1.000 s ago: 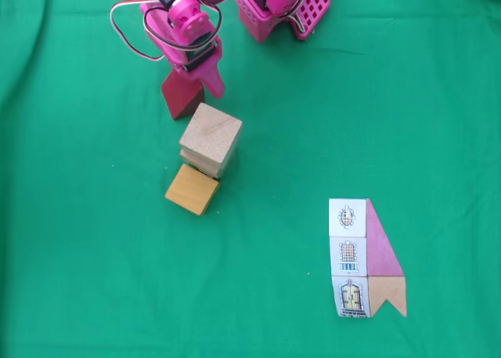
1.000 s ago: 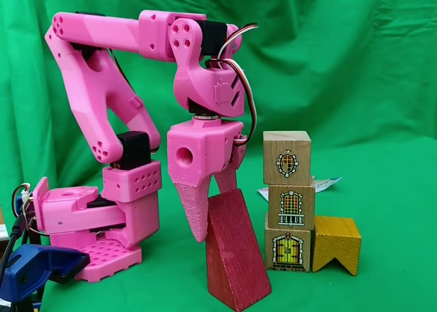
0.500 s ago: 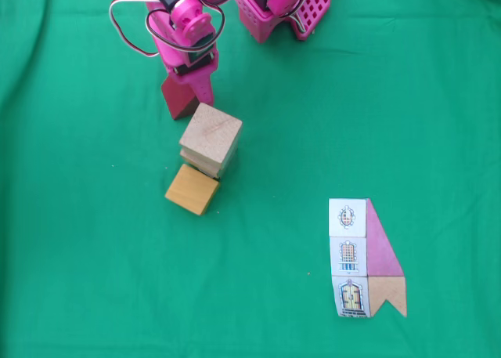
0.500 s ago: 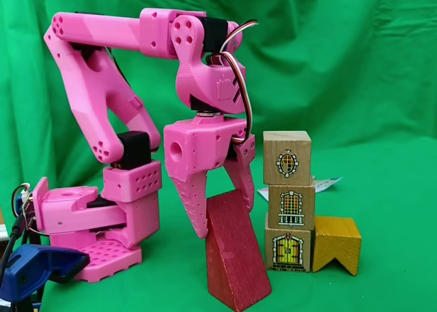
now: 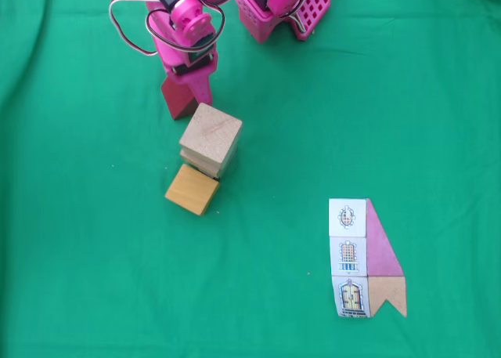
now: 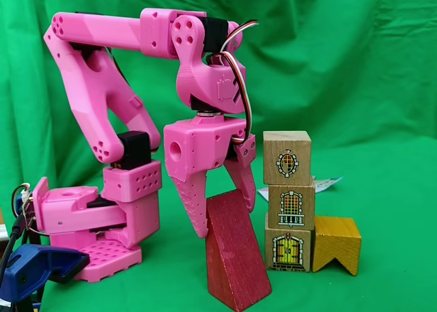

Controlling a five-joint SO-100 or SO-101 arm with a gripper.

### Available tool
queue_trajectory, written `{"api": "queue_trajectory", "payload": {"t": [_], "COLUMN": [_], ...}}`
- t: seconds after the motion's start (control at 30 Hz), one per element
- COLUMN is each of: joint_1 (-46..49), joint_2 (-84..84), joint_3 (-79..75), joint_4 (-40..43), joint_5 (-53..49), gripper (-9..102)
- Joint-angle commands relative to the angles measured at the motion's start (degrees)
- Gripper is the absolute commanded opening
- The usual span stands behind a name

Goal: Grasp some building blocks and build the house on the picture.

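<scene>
In the side-on fixed view the pink arm's base (image 6: 102,237) sits at the left, on the green-covered table (image 6: 382,285). Just right of it the hand (image 6: 222,203) hangs point-down over the dark red wedge (image 6: 235,254), its two fingers spread and straddling the wedge's upper edge, one on each sloped side; whether either pad is touching the wood I cannot tell. Next to the right stands a column of three light-wood cubes (image 6: 288,199) printed with a round window, a barred window and a door, and touching its foot on the far side is the orange-yellow notched block (image 6: 336,242).

In the view from above, the wedge (image 5: 180,99) lies near the table's far edge with the hand (image 5: 188,76) over it, the cube column (image 5: 210,140) just nearer, and the orange-yellow block (image 5: 192,189) against it. The picture of the house (image 5: 365,258) lies well apart, toward the near right corner.

The risk is plain. The wedge stands tall on a narrow footing, just beside the column. Fingers closing on slanted faces may squeeze it out sideways or tip it, and it could knock into the stack and topple all three cubes. A lopsided grip could also let it swing once lifted.

Against half a second ago almost nothing differs. A second ago the fingers were closer together and the hand was turned differently; it has since rotated and opened around the wedge.
</scene>
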Motion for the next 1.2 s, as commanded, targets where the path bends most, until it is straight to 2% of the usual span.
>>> {"api": "queue_trajectory", "payload": {"t": [0.0, 1.17], "joint_1": [-0.1, 0.6], "joint_2": [1.2, 1.3], "joint_3": [-1.5, -1.3], "joint_4": [0.4, -0.1], "joint_5": [2.3, 2.5], "gripper": [34, 33]}}
